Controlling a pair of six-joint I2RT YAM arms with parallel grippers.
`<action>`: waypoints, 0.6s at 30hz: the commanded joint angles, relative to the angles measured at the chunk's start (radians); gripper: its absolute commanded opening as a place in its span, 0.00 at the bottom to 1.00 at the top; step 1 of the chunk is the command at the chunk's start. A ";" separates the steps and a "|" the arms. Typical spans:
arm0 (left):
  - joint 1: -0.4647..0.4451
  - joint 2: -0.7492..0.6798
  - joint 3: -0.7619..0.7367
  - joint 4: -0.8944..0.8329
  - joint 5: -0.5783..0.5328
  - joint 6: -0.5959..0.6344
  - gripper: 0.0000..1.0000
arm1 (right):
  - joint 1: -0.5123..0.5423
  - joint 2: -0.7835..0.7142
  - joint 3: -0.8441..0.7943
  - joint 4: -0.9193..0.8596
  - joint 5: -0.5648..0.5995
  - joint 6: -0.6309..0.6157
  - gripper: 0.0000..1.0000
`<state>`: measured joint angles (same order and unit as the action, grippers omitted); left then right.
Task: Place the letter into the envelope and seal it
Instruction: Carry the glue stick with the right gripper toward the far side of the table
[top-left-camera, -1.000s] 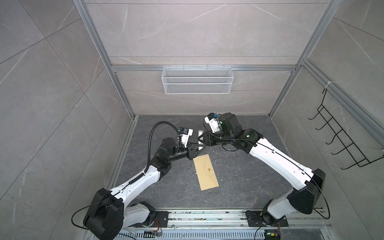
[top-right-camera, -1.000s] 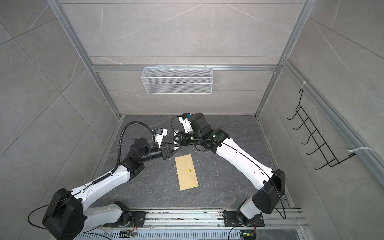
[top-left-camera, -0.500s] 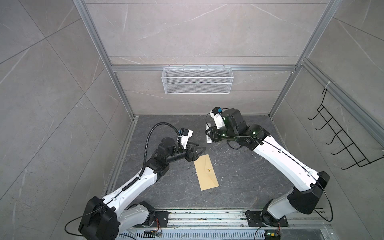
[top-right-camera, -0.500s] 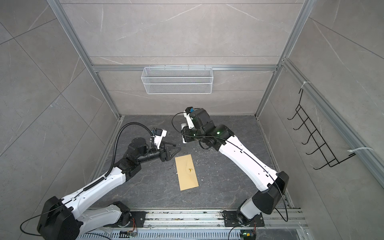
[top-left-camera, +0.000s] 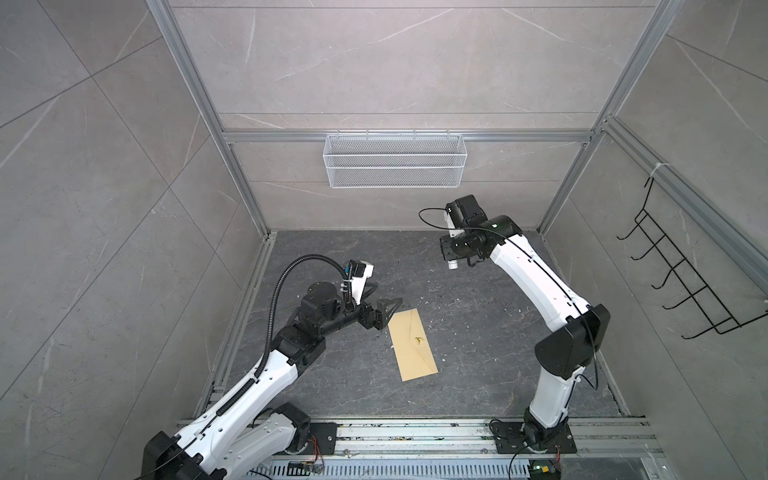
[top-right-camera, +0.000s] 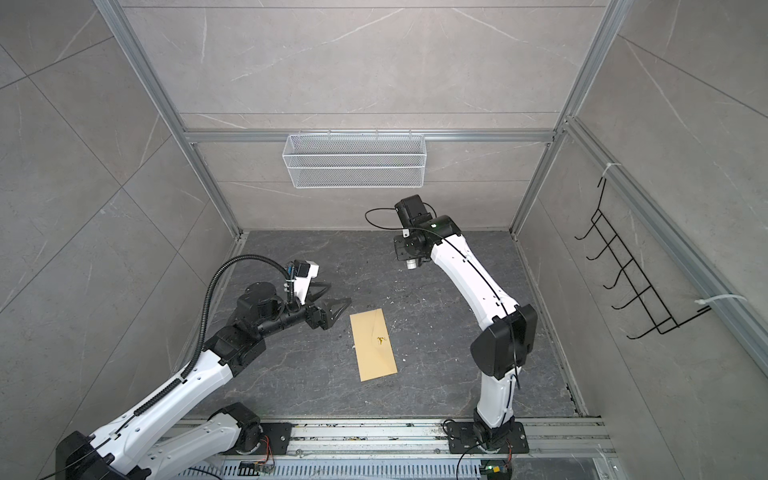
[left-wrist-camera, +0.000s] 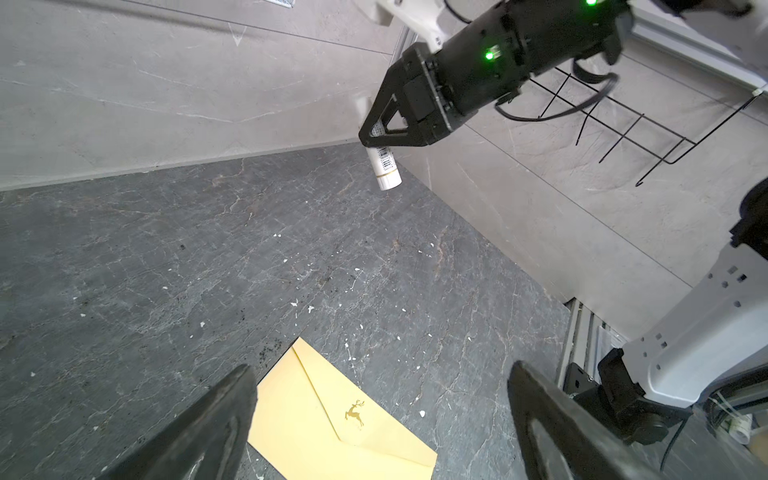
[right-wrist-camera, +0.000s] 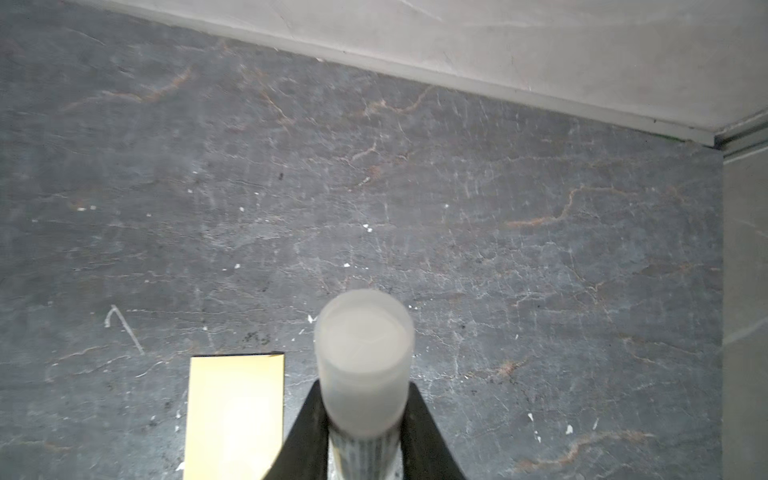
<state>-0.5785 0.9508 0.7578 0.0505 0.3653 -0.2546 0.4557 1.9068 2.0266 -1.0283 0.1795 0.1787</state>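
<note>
The tan envelope (top-left-camera: 413, 351) (top-right-camera: 373, 344) lies flat on the dark floor, its pointed flap folded down, with a small gold deer print on it. The letter does not show in any view. My left gripper (top-left-camera: 384, 301) (top-right-camera: 338, 293) hovers just off the envelope's far left corner, open and empty; in the left wrist view the envelope (left-wrist-camera: 332, 419) lies between and beyond its fingers (left-wrist-camera: 232, 399). My right gripper (top-left-camera: 451, 255) (right-wrist-camera: 363, 386) hangs above the floor at the back right, shut on a white glue stick (right-wrist-camera: 363, 353) (left-wrist-camera: 384, 166) that points downward.
A white wire basket (top-left-camera: 395, 166) hangs on the back wall. A black wire rack (top-left-camera: 685, 270) is fixed to the right wall. Small white crumbs dot the floor (top-left-camera: 457, 316) around the envelope. The metal rail (top-left-camera: 415, 436) runs along the front.
My left gripper has opened wide and drawn back a little to the left. My right gripper has moved away to the back right, carrying the glue stick. The envelope has stayed put.
</note>
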 joint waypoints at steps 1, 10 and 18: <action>-0.002 -0.025 -0.003 -0.001 -0.022 0.019 0.99 | -0.039 0.060 0.078 -0.078 0.007 -0.021 0.17; -0.002 -0.012 -0.005 0.015 -0.022 0.012 1.00 | -0.127 0.283 0.259 -0.173 -0.046 -0.025 0.17; -0.003 -0.012 -0.003 0.012 -0.024 0.014 1.00 | -0.171 0.533 0.563 -0.348 -0.059 -0.028 0.17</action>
<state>-0.5785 0.9421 0.7513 0.0444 0.3412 -0.2531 0.2909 2.3760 2.5004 -1.2644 0.1333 0.1600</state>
